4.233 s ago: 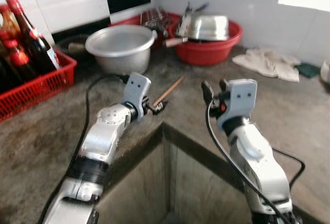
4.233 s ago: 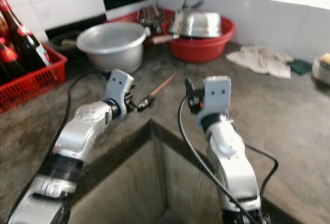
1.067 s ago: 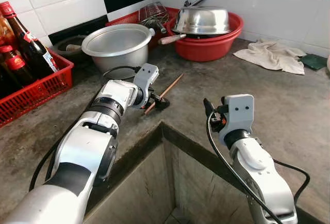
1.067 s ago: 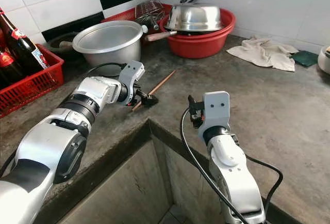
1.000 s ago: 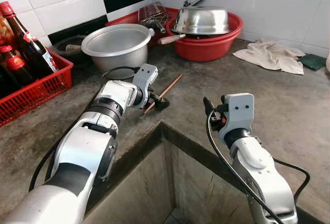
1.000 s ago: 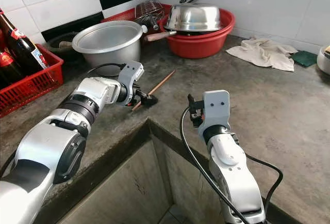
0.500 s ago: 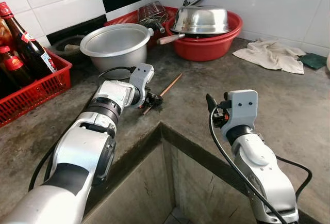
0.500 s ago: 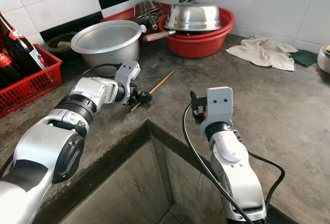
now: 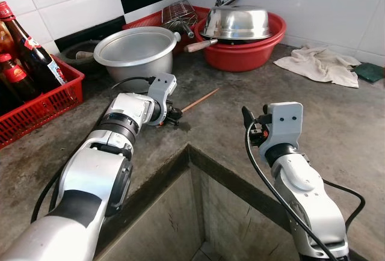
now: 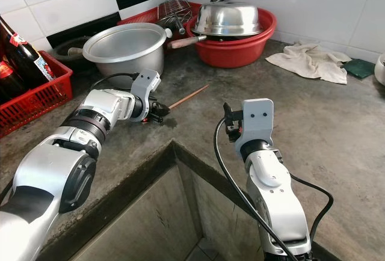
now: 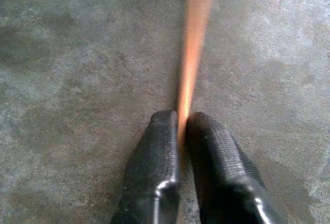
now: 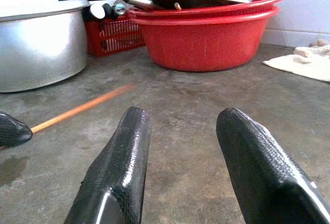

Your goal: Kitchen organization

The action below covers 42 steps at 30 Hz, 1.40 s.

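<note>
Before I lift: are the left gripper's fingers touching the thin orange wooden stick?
Touching. In the left wrist view, both black fingers press against the thin orange wooden stick, no gap either side.

We see a grey concrete desk that wraps around a sunken basin at its near corner. On it, at the far left, sits a red crate holding bottles. Toward the tiled wall stands a silver pot, and behind it a red basket. Just beside the pot, further right, sits a red tub with a steel bowl turned over in it. A cloth lies crumpled at the far right, with a green pad just beyond it. A chopstick lies near the desk's inner edge, its near end pinched in the left claw.
</note>
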### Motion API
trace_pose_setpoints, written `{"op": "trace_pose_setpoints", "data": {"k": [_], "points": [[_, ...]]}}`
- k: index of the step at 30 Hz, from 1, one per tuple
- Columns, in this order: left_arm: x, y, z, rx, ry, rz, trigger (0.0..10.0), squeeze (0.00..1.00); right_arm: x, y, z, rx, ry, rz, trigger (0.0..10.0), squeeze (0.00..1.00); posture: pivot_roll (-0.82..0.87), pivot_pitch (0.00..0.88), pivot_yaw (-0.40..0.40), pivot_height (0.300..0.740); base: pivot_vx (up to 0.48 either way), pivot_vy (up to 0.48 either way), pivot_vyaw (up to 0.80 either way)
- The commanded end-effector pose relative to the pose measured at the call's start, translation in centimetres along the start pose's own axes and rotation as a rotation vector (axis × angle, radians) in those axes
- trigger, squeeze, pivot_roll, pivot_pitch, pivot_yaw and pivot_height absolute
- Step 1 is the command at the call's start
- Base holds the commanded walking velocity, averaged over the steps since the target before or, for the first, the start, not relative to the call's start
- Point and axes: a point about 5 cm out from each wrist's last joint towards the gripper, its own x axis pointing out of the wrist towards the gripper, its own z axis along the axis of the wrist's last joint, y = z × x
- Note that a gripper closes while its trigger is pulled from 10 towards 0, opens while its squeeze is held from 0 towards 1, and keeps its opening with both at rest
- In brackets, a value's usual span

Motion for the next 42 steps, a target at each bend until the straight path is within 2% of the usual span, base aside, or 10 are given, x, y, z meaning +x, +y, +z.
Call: {"op": "trace_pose_setpoints", "data": {"k": [1,9,14,18,24,29,31,35,38,42], "points": [[1.3,-0.2,-5.9,-0.082,0.250,-0.010,0.0,0.00,0.2,0.1,0.1,0.005,0.005,0.001,10.0,0.00,0.07,0.085,0.041,0.740,0.000,0.000,0.00],[1.4,-0.2,-5.5,-0.065,0.215,-0.013,0.0,0.00,0.4,0.2,0.1,0.010,0.001,-0.001,10.0,0.00,0.07,0.082,0.043,0.740,0.000,0.000,0.00],[1.5,-0.6,-4.1,-0.051,0.131,-0.034,0.0,0.00,0.4,0.2,0.4,0.012,-0.007,-0.004,10.0,0.00,0.07,0.079,0.045,0.740,0.000,0.000,0.00],[1.8,-1.6,-2.2,0.000,-0.006,-0.020,0.0,0.00,0.5,0.2,0.6,0.013,-0.017,-0.004,10.0,0.00,0.07,0.075,0.041,0.740,0.000,0.000,0.00],[1.9,-2.6,-1.9,-0.016,-0.085,0.012,0.0,0.00,0.7,0.3,0.6,0.018,-0.018,0.001,10.0,0.00,0.07,0.072,0.034,0.740,0.000,0.000,0.00],[1.6,-3.2,-2.6,-0.021,-0.104,0.020,0.0,0.00,0.7,0.4,0.6,0.018,-0.019,0.004,10.0,0.00,0.07,0.072,0.035,0.740,0.000,0.000,0.00],[0.6,-3.9,-3.9,-0.071,-0.146,0.052,0.0,0.00,0.7,0.4,0.6,0.020,-0.019,0.006,10.0,0.00,0.07,0.067,0.030,0.740,0.000,0.000,0.00],[-0.5,-4.0,-5.5,-0.148,-0.162,0.111,0.0,0.00,0.7,0.5,0.6,0.022,-0.020,0.012,10.0,0.00,0.08,0.064,0.022,0.740,0.000,0.000,0.00],[-1.0,-4.1,-5.9,-0.158,-0.170,0.133,0.0,0.00,0.8,0.6,0.5,0.023,-0.019,0.015,10.0,0.00,0.08,0.062,0.022,0.740,0.000,0.000,0.00],[-2.5,-5.3,-6.8,-0.169,-0.193,0.173,0.0,0.00,0.9,0.8,0.6,0.024,-0.022,0.028,10.0,0.00,0.08,0.057,0.016,0.740,0.000,0.000,0.00]]}}
